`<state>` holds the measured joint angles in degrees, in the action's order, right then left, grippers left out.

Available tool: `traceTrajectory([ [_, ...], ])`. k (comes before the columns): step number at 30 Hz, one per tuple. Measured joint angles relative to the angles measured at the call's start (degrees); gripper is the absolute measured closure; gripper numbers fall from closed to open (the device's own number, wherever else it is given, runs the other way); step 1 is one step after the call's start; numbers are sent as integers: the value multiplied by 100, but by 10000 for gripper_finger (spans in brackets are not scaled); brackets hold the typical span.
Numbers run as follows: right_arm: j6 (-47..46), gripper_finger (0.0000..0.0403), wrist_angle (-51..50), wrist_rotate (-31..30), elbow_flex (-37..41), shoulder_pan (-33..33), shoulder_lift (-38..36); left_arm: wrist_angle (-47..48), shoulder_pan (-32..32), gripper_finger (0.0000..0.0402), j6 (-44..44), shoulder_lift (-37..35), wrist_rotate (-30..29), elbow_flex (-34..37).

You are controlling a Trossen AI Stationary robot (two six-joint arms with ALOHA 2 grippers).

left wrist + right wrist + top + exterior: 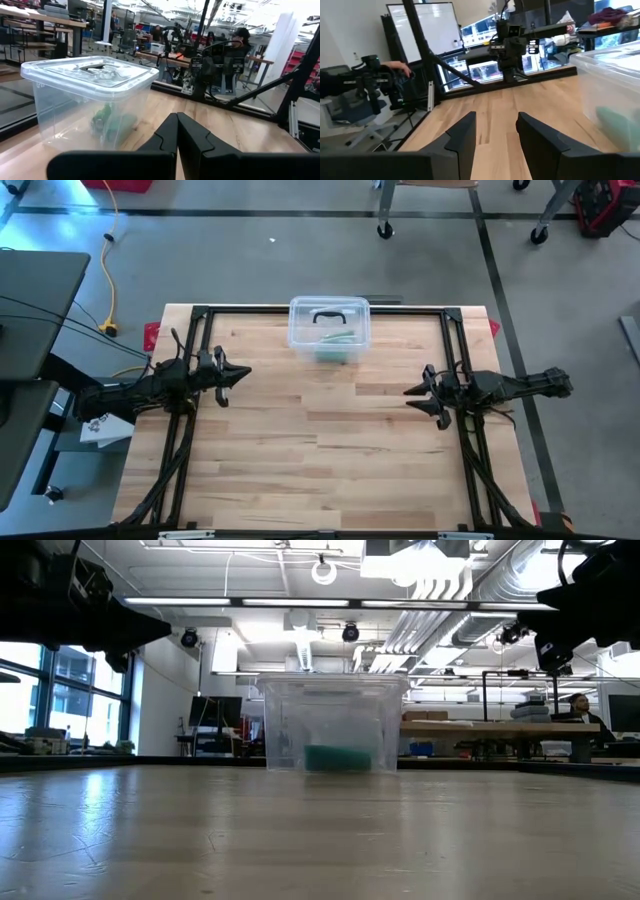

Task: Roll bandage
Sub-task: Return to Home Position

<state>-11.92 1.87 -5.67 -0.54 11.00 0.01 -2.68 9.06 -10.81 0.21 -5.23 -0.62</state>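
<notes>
While both arms hang raised at the sides of the wooden table [330,470], nothing touches the task's thing. At the left, the left gripper [240,375] sits over the table's left part, pointing right toward the middle. In its wrist view the two dark fingers [165,137] are pressed together with no gap and nothing between them. The low view shows this arm as a dark shape high at the left, well off the tabletop.

At the far centre of the table stands the transparent bin [329,330], near the far edge and well apart from both grippers. Its clear lid [92,72] lies flat on top, closed, with a dark handle [328,312] across it. Inside, the green bandage [337,343] lies on the bin's floor, showing through the near wall in the low view as a low green block [337,757]. Whether it is fully rolled cannot be told through the plastic.

At the right, the right gripper [420,395] hovers over the table's right part, pointing left toward the middle. Its fingers [462,135] stand clearly apart, with bare wood showing in the gap, and it carries nothing. Its wrist view catches the bin's side at the picture's edge, with the green of the bandage faint behind the wall.

Beyond the table, a person [578,705] sits at a far bench on the right.
</notes>
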Motion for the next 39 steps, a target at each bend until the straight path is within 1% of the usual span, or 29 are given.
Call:
traceTrajectory([
  [13,2,266,0,7,0,3,31,-7,-7,401,-2,0,1,0],
  [14,105,265,9,-26,1,3,31,-9,-7,401,-2,0,2,0],
  [18,1296,265,97,-431,0,-12,26,-11,-7,401,-2,0,3,0],
  [20,1630,265,57,-438,0,-12,31,-13,-7,401,0,0,3,0],
  [22,1775,265,50,-436,0,-12,31,-11,-7,401,-2,0,6,0],
  [39,1824,265,50,-433,0,-12,31,-13,-9,401,-2,0,6,0],
])
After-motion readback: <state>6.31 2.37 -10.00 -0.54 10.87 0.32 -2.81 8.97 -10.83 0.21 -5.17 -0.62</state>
